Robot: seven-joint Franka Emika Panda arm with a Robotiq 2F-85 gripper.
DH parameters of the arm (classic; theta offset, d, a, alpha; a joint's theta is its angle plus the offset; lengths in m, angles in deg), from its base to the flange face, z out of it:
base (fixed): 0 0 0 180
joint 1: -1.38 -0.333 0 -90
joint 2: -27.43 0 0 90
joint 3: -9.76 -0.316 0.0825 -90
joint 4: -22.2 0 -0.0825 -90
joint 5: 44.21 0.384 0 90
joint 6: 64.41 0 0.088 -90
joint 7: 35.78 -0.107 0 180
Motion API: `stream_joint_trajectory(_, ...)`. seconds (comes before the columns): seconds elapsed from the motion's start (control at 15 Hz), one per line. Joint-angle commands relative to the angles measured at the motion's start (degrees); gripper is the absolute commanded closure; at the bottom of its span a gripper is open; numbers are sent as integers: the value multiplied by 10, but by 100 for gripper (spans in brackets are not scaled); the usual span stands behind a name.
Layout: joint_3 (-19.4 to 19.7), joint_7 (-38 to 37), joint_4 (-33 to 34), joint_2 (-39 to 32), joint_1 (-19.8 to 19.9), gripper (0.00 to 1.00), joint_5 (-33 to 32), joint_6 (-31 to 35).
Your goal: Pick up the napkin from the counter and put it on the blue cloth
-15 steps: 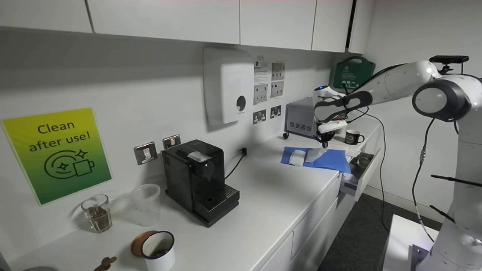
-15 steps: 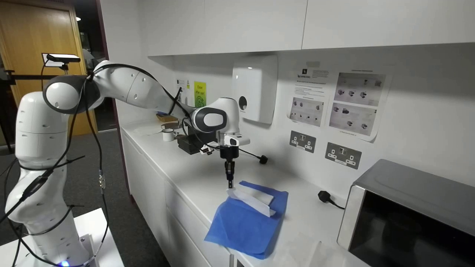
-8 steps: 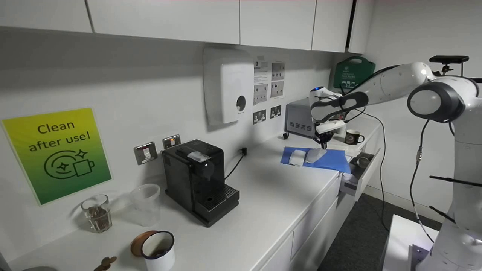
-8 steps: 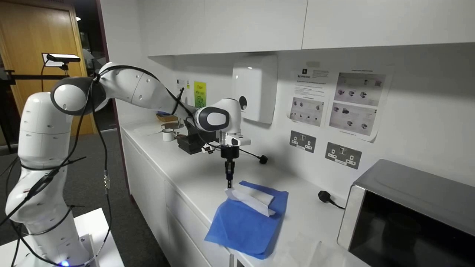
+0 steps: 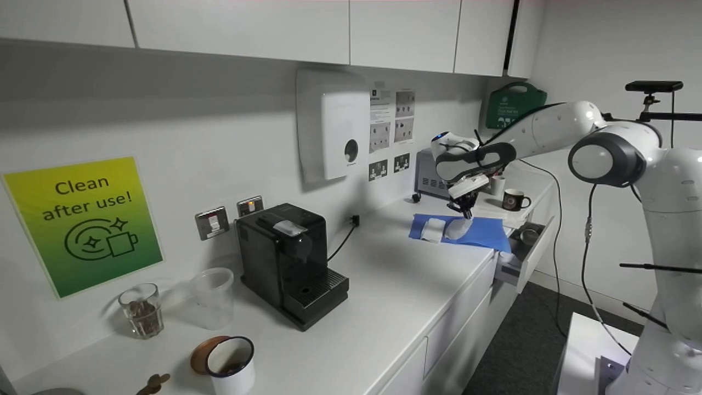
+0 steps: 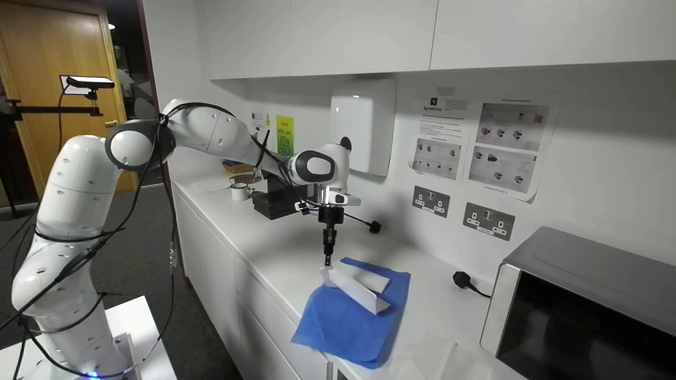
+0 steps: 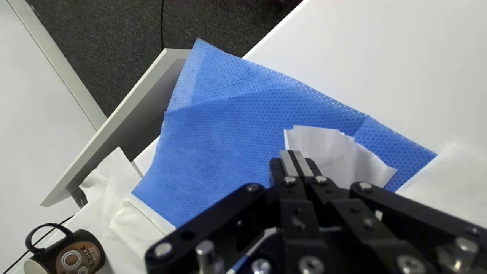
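Observation:
The napkin (image 5: 459,228), a whitish folded paper piece, hangs and rests over the bright blue cloth (image 5: 488,233). My gripper (image 6: 328,260) points down just above the cloth, shut on the napkin's upper edge. From the wrist view, the napkin (image 7: 342,160) fans out in creases from under the closed gripper (image 7: 295,153); its pinched edge is hidden by the fingers. Beside it on the cloth lies a second white paper piece (image 6: 368,278), flat and not held. All of this sits at the far part of the white counter (image 5: 378,274).
An open drawer (image 7: 125,121) juts out below the cloth's edge. A dark mug (image 5: 514,201) and crumpled white sheets (image 7: 121,213) are close by. The microwave (image 6: 570,301) stands behind, and the black coffee machine (image 5: 290,263) is farther along the counter.
The arm has swung a little toward the wall, and the gripper has tilted slightly. The napkin moved a little with it, its lower end now folded more upright. The blue cloth stayed put.

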Motion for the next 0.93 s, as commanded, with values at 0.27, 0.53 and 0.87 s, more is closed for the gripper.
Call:
stream_joint_trajectory(0.27,2,1,88,-54,-5,100,-17,-54)
stream_joint_trajectory(0.53,3,8,136,-85,-2,100,-14,-87)
stream_joint_trajectory(0.87,4,15,197,-129,-5,100,-20,-140)
